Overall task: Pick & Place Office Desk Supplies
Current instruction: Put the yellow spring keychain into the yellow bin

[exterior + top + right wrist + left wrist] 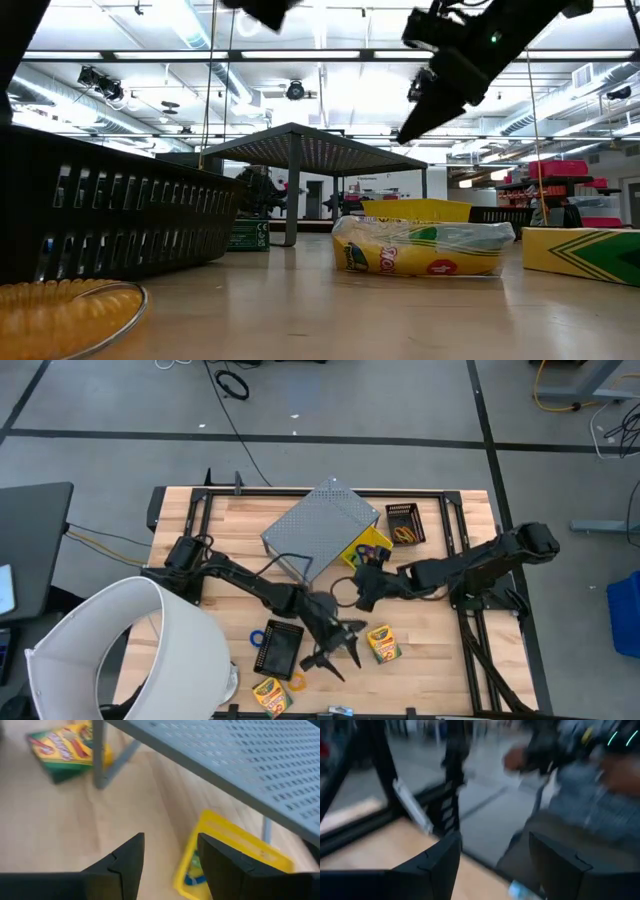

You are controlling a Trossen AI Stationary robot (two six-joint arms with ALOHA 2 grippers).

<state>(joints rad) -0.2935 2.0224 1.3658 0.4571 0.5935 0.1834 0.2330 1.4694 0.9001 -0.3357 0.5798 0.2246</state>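
Note:
My left gripper (340, 650) (495, 865) hangs open and holding nothing above the near middle of the table, between a black tray (280, 647) and a yellow-and-green crayon box (383, 643). My right gripper (362, 592) (170, 865) is open above bare wood beside a yellow tray (365, 548) (225, 855). A second crayon box (270, 695) lies flat at the near edge. A blue loop (258, 637) and an orange loop (297, 681) lie flat by the black tray. A wrapped crayon packet (420, 250) lies on the table.
A grey perforated stand (320, 525) (240, 755) rises over the table's far middle, with the yellow tray partly under it. A small black bin with orange loops (405, 523) sits far right. A big white cylinder (130, 650) covers the near left corner.

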